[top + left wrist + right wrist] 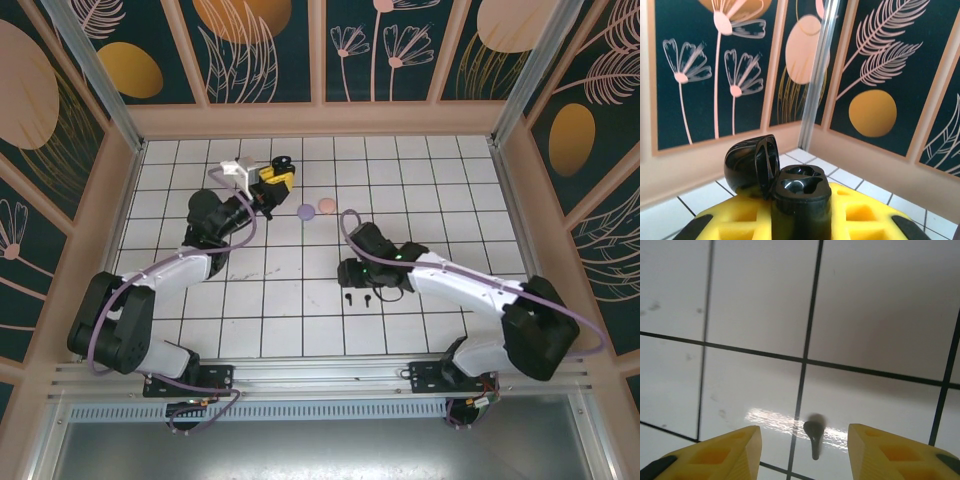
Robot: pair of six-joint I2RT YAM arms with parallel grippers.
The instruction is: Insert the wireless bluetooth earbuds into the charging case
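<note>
A: Left gripper (273,180) clamped on the open charging case (800,200). Right gripper (804,437) half open over a black earbud (813,432) lying on the tile (880,305).
B: Probably light, slick, tiny. Pinch the bulb, not the stem.

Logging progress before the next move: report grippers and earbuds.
Left gripper shut on open black case. Right gripper open above a black earbud on the tile. Nothing blocking it.
</note>
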